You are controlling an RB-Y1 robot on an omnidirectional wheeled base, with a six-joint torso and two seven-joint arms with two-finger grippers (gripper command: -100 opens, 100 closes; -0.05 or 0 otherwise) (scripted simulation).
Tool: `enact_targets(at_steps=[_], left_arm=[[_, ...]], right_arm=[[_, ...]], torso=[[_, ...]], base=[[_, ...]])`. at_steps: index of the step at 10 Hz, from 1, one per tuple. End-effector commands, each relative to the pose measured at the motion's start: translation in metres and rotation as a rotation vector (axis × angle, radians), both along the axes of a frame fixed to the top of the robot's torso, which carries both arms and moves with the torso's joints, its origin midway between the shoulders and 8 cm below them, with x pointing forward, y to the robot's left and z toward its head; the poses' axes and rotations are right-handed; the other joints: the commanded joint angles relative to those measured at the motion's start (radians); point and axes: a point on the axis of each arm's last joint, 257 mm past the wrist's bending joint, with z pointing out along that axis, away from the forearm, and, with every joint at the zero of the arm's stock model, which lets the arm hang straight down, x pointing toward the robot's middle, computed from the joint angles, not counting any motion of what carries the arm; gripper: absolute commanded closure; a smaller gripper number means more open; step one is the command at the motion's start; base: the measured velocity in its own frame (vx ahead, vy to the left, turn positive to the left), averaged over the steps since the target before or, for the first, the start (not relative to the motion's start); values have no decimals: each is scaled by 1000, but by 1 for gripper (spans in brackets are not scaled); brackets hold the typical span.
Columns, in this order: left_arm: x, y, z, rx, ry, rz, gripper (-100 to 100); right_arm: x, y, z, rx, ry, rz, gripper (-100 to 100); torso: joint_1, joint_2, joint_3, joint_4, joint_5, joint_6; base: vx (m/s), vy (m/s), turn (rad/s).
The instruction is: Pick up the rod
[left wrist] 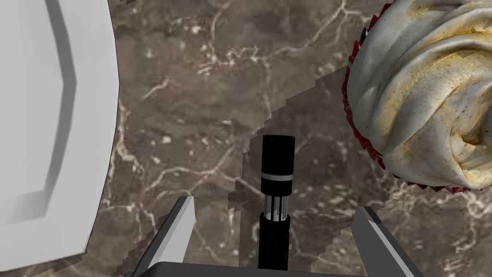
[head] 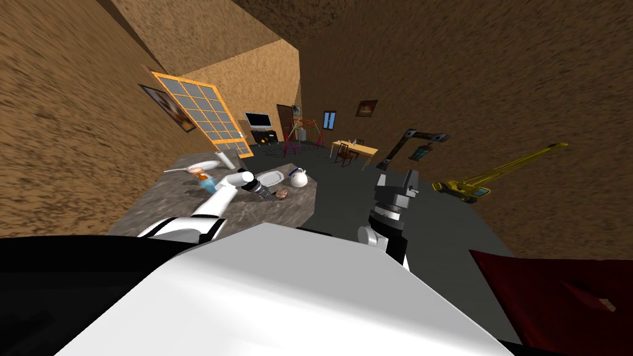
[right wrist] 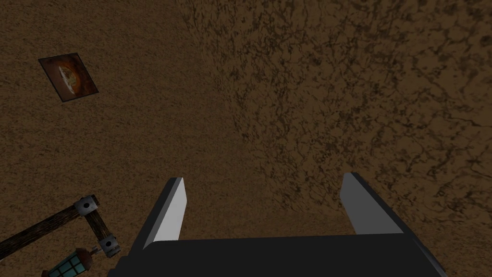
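The black rod lies on the marble counter between the 2 spread fingers of the left gripper, which points down at it. The right gripper is spread too.

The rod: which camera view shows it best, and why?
The left wrist view: the black rod lies large on the veined counter between the left gripper's open fingers. Head view: too small to tell. Right wrist view: aimed elsewhere.
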Motion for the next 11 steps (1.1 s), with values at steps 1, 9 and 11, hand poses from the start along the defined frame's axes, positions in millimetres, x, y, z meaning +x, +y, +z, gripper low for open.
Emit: enact_targets(at_steps=[1,9,11], left_arm=[[-5,6,-3,1,-2,-20,-100],[-7,8,-3,0,-1,-24,0],[2,-2,2,3,-2,-4,100]], right_arm=[[0,0,0,0,0,0,0],[0,0,0,0,0,0,0],[0,0,0,0,0,0,0]], torso=[[0,0,0,0,0,0],[4,4,2,1,1,0],[7,5,3,1,2,2]], base=[[57,-63,107],[16,-17,17],[-73,88,-156]])
